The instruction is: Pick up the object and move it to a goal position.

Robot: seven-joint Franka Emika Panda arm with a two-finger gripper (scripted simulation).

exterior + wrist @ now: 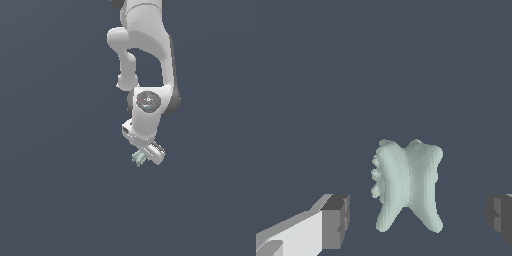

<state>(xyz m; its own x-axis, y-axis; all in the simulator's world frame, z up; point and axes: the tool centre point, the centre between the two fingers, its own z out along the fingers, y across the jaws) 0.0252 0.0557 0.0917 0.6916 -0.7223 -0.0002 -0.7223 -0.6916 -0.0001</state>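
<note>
The pincer [417, 220] stands wide apart. In the wrist view its two grey fingertip pads [336, 221] sit at either side of the frame with a broad gap between them, and neither pad touches anything. One finger shows its white body behind the pad; of the other only the pad's edge comes into the picture.

The object [408, 185] lies in that gap, between the pads and apart from both, somewhat nearer the finger with the white body. It is a pale mint-green lump with two rounded lobes at one end, two pointed prongs at the other, and a row of small bumps down one side. It lies against the flat dark blue-grey desk [381, 65]; whether it rests on the surface cannot be told from this view alone.

In the exterior view the white arm [147, 40] reaches down from the top edge and bends at the wrist, with the pincer [145, 155] at its lowest point. The object [138, 158] shows as a small green speck just at the pincer's tip, on the exterior view's left side of it, partly hidden by the white finger. The desk [50, 175] fills the rest of the frame as an even dark field.
</note>
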